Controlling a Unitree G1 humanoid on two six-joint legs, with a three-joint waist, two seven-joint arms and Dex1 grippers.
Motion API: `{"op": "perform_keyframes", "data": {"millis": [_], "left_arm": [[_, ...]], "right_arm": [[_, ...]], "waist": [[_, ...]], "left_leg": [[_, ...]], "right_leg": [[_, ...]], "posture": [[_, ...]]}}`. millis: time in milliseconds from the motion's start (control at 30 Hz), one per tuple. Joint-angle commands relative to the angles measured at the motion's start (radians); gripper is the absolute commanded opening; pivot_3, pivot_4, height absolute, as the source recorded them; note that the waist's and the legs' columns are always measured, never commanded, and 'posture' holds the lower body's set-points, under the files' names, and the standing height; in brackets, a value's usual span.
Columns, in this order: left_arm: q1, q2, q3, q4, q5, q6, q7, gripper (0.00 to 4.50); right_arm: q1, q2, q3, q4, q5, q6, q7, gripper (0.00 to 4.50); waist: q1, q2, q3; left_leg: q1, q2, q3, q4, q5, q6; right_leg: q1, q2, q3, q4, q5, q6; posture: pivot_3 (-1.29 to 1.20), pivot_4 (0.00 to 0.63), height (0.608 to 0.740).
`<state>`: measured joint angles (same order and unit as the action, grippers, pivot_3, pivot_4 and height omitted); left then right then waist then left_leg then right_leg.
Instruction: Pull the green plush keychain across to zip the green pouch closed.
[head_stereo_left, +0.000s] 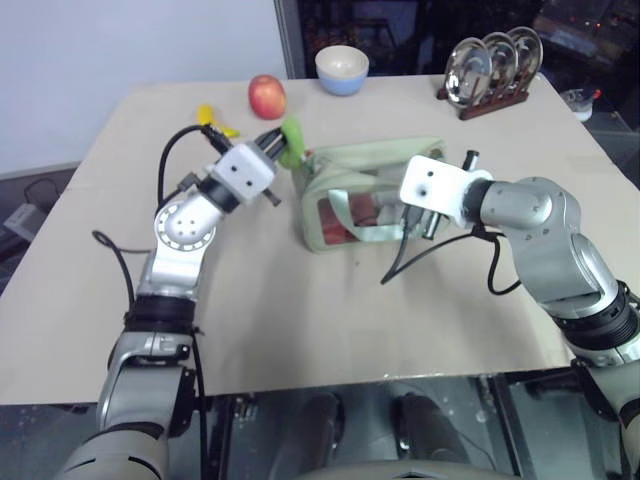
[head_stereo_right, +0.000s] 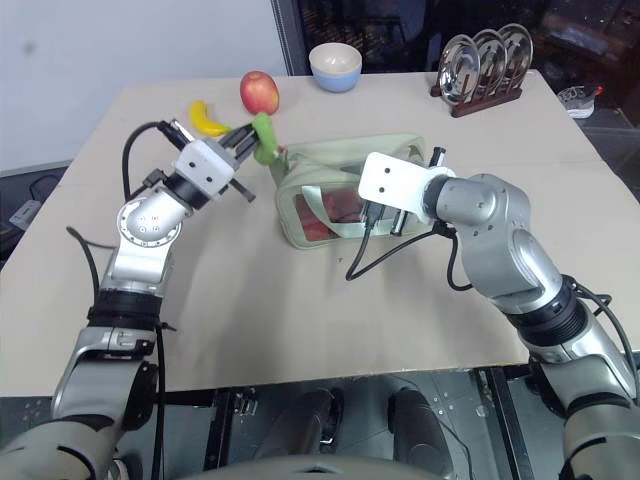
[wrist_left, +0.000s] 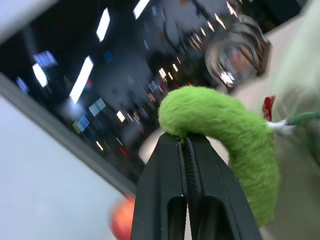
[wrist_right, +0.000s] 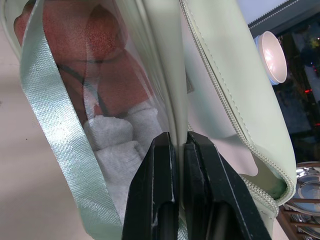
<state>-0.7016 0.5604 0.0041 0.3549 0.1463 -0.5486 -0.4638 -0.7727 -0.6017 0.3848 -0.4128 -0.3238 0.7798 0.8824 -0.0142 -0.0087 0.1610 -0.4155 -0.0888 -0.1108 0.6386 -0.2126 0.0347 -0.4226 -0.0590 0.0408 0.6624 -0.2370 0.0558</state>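
The pale green pouch (head_stereo_left: 345, 200) stands mid-table, its clear window showing a red and a white item inside. The lime-green plush keychain (head_stereo_left: 292, 142) hangs off the pouch's left end, lifted above the table. My left gripper (head_stereo_left: 280, 145) is shut on the keychain (wrist_left: 240, 130), the black fingers (wrist_left: 167, 165) pinching its upper end. My right gripper (wrist_right: 179, 142) is shut on the pouch's top edge (wrist_right: 170, 75) beside the zipper, at the pouch's right side (head_stereo_left: 415, 215).
A red apple (head_stereo_left: 266, 96) and a yellow banana (head_stereo_left: 215, 122) lie behind the left gripper. A bowl (head_stereo_left: 342, 69) and a rack of steel plates (head_stereo_left: 492, 62) stand at the table's far edge. The table's front half is bare.
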Motion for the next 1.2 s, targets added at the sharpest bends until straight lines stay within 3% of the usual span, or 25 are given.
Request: {"op": "perform_keyframes", "data": {"millis": [33,200,300,433,533,633,800,900,1033,1200], "left_arm": [[-0.081,0.027,-0.03,0.017,0.054,-0.094,0.012,0.02],[-0.162,0.048,-0.137,0.092,0.046,-0.239,-0.109,0.02],[-0.186,0.043,-0.179,0.134,-0.03,-0.28,-0.217,0.84],[-0.218,0.048,-0.198,0.187,-0.085,-0.261,-0.317,2.61],[-0.209,0.065,-0.151,0.161,-0.225,-0.145,-0.403,2.61],[-0.122,0.105,-0.075,0.018,-0.495,0.174,-0.55,2.61],[0.097,0.2,0.093,-0.203,-0.792,0.59,-0.598,2.61],[0.208,0.205,0.127,-0.296,-0.817,0.7,-0.554,2.61],[0.231,0.172,0.127,-0.367,-0.794,0.745,-0.523,2.61],[0.324,0.139,0.137,-0.381,-0.715,0.704,-0.489,2.61]], "right_arm": [[-0.02,0.009,0.004,-0.011,0.005,-0.015,-0.009,0.0],[-0.021,0.021,0.006,-0.004,0.006,-0.018,-0.011,0.0],[-0.022,0.027,0.008,0.0,0.005,-0.02,-0.013,0.0],[-0.025,0.035,0.012,0.0,0.004,-0.018,-0.016,0.0],[-0.026,0.039,0.015,-0.001,0.002,-0.015,-0.018,0.0],[-0.026,0.04,0.016,-0.005,0.001,-0.009,-0.02,0.0],[-0.019,0.036,0.015,-0.009,0.006,-0.005,-0.021,0.0],[-0.02,0.034,0.014,-0.004,0.015,-0.013,-0.017,0.0],[-0.026,0.031,0.016,0.005,0.023,-0.027,-0.013,0.0],[-0.031,0.03,0.017,0.007,0.029,-0.031,-0.012,0.0]], "waist": [[0.0,0.0,0.0],[-0.002,0.0,0.0],[-0.001,0.0,0.0],[-0.002,0.0,0.0],[-0.006,0.0,0.0],[-0.029,0.0,0.0],[-0.036,0.0,0.0],[-0.028,0.0,0.0],[-0.009,0.0,0.0],[-0.014,0.0,0.0]], "left_leg": [[0.0,0.0,0.0,0.0,0.0,0.0],[0.0,0.0,0.0,0.0,0.0,0.0],[0.0,0.0,0.0,0.0,0.0,0.0],[0.0,0.0,0.0,0.001,0.0,0.0],[0.0,0.0,0.0,0.001,0.0,0.0],[0.0,0.001,0.0,0.001,0.0,0.0],[0.0,0.002,0.0,0.002,0.0,0.0],[0.0,0.002,0.0,0.002,0.0,0.0],[0.0,0.002,-0.002,0.003,0.0,0.0],[0.001,0.002,0.0,0.003,0.0,0.0]], "right_leg": [[0.0,0.0,0.0,0.0,0.0,0.0],[0.0,0.0,0.0,0.0,0.0,0.0],[0.0,0.0,0.0,0.0,0.0,0.0],[0.0,0.001,0.0,0.0,0.0,0.0],[0.0,0.001,0.0,0.001,0.0,0.0],[0.0,0.002,0.0,0.001,0.0,0.0],[0.0,0.003,0.001,0.001,0.0,0.0],[0.0,0.003,0.001,0.001,0.0,0.0],[0.001,0.002,-0.001,0.001,0.0,0.0],[0.001,0.002,0.001,0.001,0.001,-0.001]], "posture": [[0.0,0.15,0.74],[0.0,0.15,0.74],[0.0,0.15,0.74],[0.0,0.15,0.74],[0.0,0.15,0.74],[0.0,0.15,0.74],[0.0,0.15,0.74],[0.0,0.15,0.74],[0.0,0.15,0.74],[0.0,0.15,0.74]]}}
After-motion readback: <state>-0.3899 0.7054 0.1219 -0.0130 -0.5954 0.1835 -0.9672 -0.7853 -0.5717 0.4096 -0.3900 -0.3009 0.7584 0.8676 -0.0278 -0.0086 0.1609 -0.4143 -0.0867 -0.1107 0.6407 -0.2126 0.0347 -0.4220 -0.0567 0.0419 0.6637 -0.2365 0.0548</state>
